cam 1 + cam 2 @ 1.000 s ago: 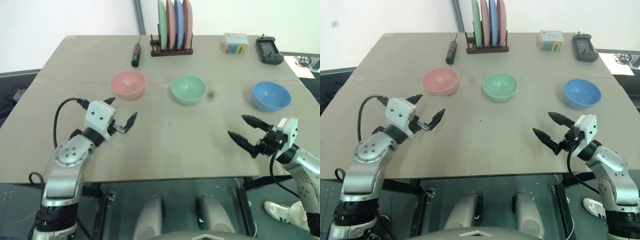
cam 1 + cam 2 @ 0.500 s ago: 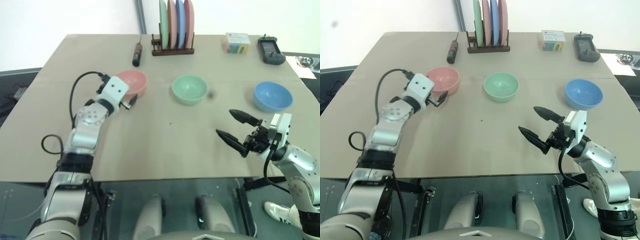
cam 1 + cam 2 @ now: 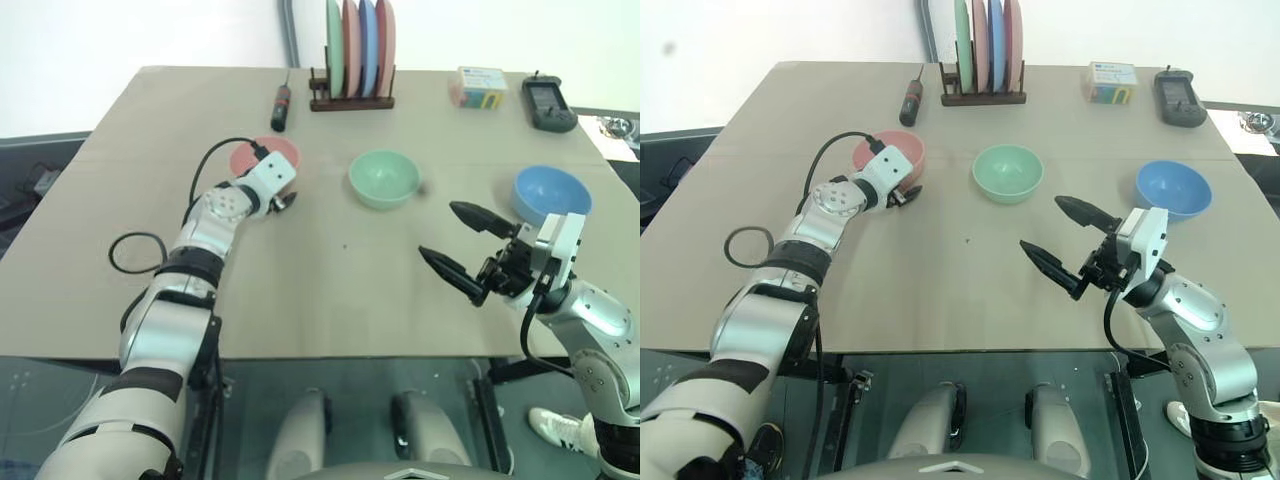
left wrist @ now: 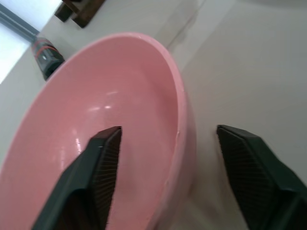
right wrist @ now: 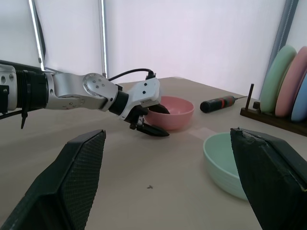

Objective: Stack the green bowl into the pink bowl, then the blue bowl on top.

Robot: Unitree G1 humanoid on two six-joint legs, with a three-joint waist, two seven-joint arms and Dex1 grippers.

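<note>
Beige tabletop [image 3: 330, 290] carries three bowls in a row: on the left the pink bowl [image 3: 266, 154], with the left gripper [image 4: 168, 143] straddling its near rim, one finger inside and one outside, not yet pressed onto the wall. Mid-row sits the green bowl [image 3: 384, 178], rightmost the blue bowl [image 3: 552, 193], with the right gripper [image 3: 466, 246] spread wide and empty, hovering short of them. If the pink bowl is being steadied or shifted, my judgement is that the pinch should close squarely on the rim, seated deep enough not to tip it.

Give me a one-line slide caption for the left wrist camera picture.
Left tool straddling the rim of the pink bowl, one finger inside and one outside, not yet closed on it.
</note>
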